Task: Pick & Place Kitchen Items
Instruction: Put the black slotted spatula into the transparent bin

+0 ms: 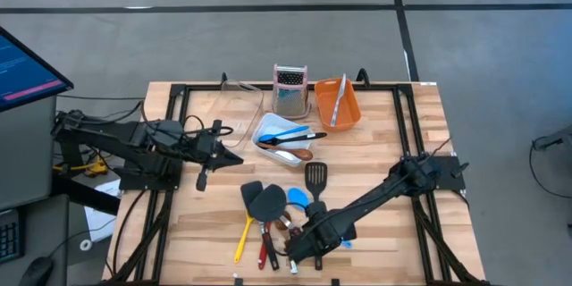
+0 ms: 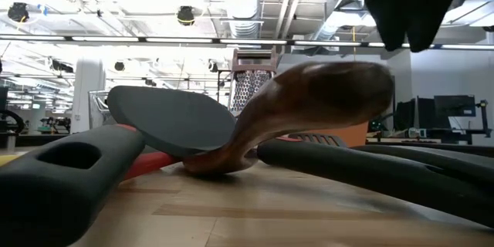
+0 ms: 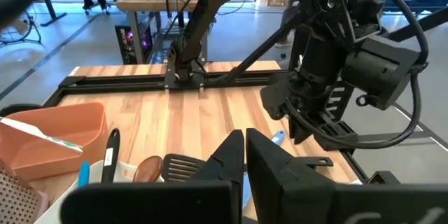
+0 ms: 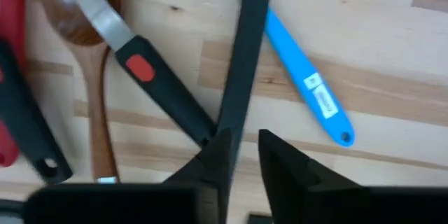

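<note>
Several utensils lie in a pile at the table's front middle: black spatulas (image 1: 259, 198), a black slotted turner (image 1: 315, 179), a blue spoon (image 4: 308, 84), a wooden spoon (image 2: 309, 100), and yellow-handled (image 1: 243, 239) and red-handled (image 1: 268, 246) tools. My right gripper (image 4: 243, 147) hovers over the pile, pointing down, slightly open, right above the turner's handle (image 4: 245, 56). In the low view its fingers (image 2: 409, 15) end well above the utensils. My left gripper (image 3: 245, 147) is shut and empty, held above the table's left part.
A white tub (image 1: 277, 134) at mid-table holds a blue spoon and other utensils. Behind it stand a steel grater with a pink top (image 1: 290, 89), an orange tub (image 1: 338, 103) and a clear tub (image 1: 241, 98). Bare wood lies at the front right (image 1: 393, 241).
</note>
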`<state>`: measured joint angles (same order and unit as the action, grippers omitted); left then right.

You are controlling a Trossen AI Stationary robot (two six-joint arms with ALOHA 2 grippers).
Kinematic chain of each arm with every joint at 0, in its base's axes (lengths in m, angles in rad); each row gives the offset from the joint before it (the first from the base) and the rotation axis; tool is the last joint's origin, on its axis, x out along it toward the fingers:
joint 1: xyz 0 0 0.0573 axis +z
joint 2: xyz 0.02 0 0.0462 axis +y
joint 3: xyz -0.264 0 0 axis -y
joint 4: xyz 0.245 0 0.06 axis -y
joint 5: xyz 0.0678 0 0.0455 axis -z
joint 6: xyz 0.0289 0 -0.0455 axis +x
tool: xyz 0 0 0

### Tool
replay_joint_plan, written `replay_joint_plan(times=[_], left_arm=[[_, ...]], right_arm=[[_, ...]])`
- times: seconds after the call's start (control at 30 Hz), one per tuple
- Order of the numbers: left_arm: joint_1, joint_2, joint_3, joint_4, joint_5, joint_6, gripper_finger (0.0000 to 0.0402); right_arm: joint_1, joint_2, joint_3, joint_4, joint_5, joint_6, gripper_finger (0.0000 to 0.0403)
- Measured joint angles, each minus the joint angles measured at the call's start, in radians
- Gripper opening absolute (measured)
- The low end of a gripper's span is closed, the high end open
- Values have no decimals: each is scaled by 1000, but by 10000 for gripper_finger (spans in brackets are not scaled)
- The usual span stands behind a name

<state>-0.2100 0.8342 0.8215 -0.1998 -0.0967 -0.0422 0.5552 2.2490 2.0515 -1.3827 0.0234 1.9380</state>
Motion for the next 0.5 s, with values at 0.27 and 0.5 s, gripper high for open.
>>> replay_joint_plan(times=[0.27,0.5], left_arm=[[0,0,0,-2,0,0,2],[0,0,0,-2,0,0,2]], right_arm=[[0,0,-17,34,28,7,120],[0,0,-119,119,29,53,127]])
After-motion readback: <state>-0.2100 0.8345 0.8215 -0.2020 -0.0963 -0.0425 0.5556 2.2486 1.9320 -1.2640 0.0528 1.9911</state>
